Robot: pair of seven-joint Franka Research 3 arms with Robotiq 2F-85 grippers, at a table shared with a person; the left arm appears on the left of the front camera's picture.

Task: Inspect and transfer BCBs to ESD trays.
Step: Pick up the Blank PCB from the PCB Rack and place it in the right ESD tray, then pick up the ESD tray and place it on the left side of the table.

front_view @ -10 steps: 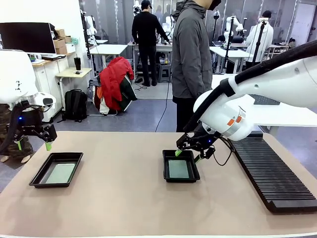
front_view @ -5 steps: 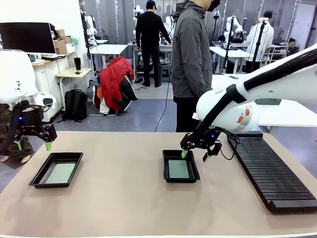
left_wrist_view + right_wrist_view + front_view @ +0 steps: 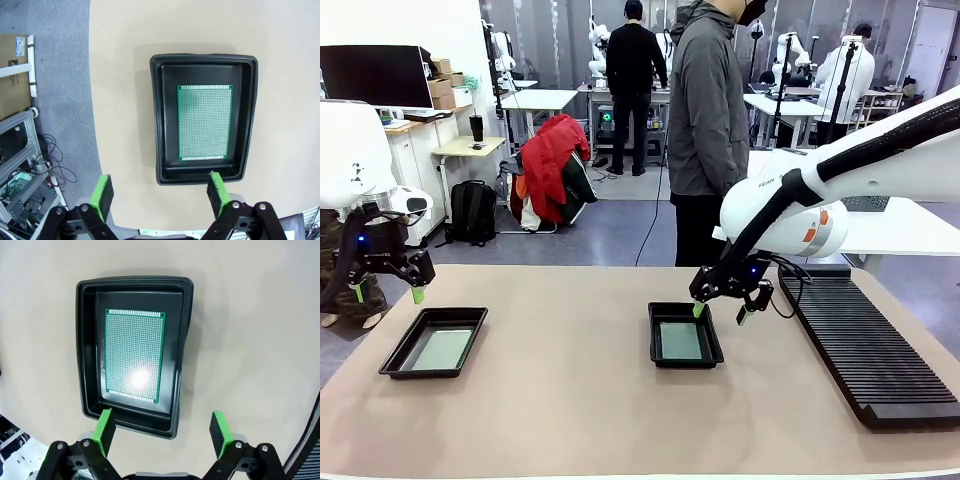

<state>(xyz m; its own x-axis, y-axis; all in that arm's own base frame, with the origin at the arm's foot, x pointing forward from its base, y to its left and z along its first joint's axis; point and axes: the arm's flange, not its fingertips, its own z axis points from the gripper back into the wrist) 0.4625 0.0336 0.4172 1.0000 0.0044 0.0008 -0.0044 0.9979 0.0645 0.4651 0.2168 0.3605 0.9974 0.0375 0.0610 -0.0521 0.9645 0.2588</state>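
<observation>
Both pincers hang spread and empty above the table (image 3: 570,400). Right gripper (image 3: 720,309) hovers over the far right corner of the middle ESD tray (image 3: 685,334), its green fingertips (image 3: 699,310) pointing down, one above the tray's far rim and the other just past its right rim. The white right arm (image 3: 840,180) comes in from the right side, bends at a bulky joint above the tray and drops steeply to the wrist. From the right wrist, the fingers (image 3: 104,426) stand wide apart with nothing between them; the tray (image 3: 131,284) lies below with a green BCB (image 3: 134,355) flat on its floor, glare on the board's near part.

Left gripper (image 3: 386,293) hangs off the table's left edge, above and just behind the left ESD tray (image 3: 432,342), which sits near that edge. The left arm's white housing (image 3: 350,155) rises over it, the wrist turned straight down. In the left wrist view its pads (image 3: 102,191) are spread wide, one over bare tabletop and one over the tray's near rim; a second BCB (image 3: 205,122) lies flat inside that tray (image 3: 204,59).

A long black ribbed rack (image 3: 865,350) runs along the table's right edge. A person in a grey jacket (image 3: 706,110) stands at the far side.
</observation>
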